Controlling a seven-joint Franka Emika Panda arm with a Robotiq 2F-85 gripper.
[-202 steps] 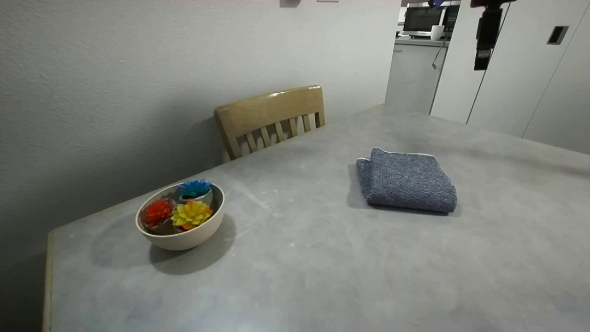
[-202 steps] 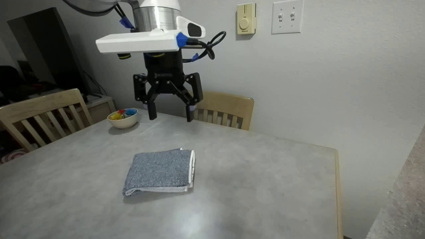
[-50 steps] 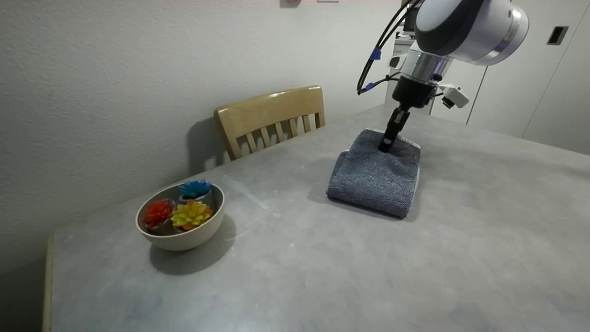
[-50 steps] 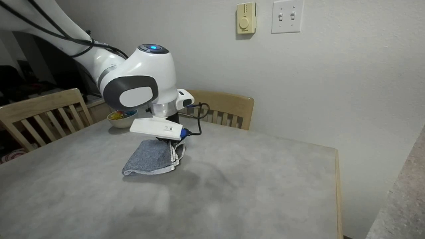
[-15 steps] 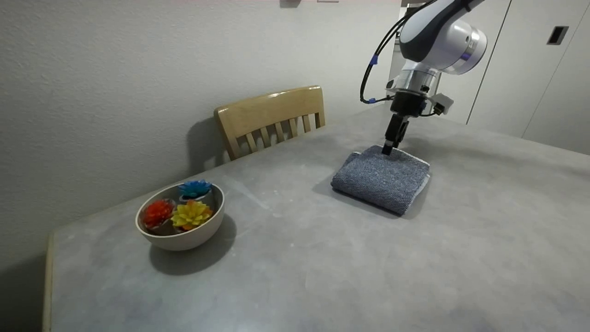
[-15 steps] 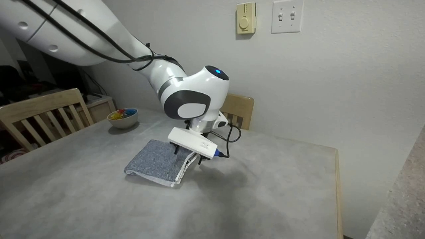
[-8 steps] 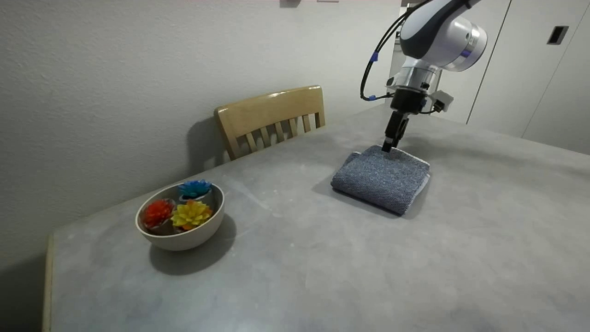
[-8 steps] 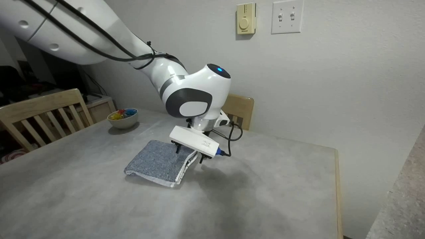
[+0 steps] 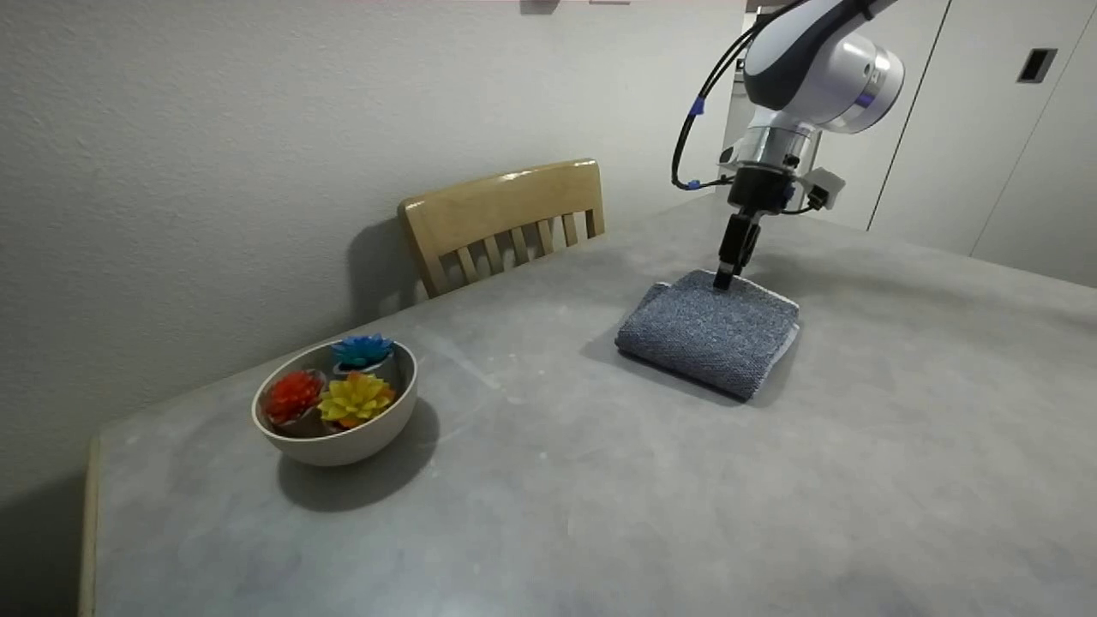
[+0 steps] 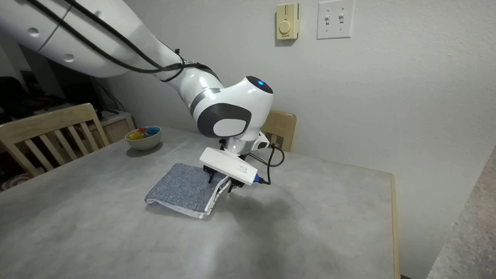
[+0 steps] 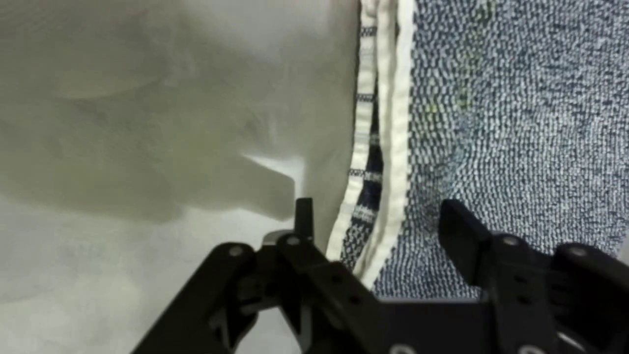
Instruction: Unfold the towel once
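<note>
Folded on the mottled grey table [image 10: 329, 217], well in from the edge along the wall: the towel [image 10: 178, 190]. Judging by the thick and grainy weave, soft and limp, probably light, not fragile, hardly slippery; more likely to sag and to cling layer on layer than to come apart alone. Best to take hold at the white hems [image 11: 400, 147], visible in the wrist view as several borders side by side, and to pinch only the upper layer; with too shallow a bite, risk of losing the cloth, with too deep a bite, of dragging the whole stack. As for the gripper [image 11: 377, 211], nothing grasped, with jaws well apart and astride these hems, one finger above the cloth and one beyond it, above the table; impossible to tell any contact with the weave. Underneath, a smooth, slightly shiny top with pale scuffs and a wood-coloured border, offering perhaps little resistance to a pulled towel. Near a corner of the table, well apart from the towel, a white bowl [image 9: 360, 447] with a red succulent [image 9: 294, 395], a yellow succulent [image 9: 356, 399] and a blue succulent [image 9: 363, 351], artificial by the look. Behind the wall-side edge, a wooden slat-back chair [image 9: 506, 201]; on the plain wall [image 10: 407, 97], a beige thermostat [image 10: 287, 21] beside a double light switch [image 10: 335, 19].
</note>
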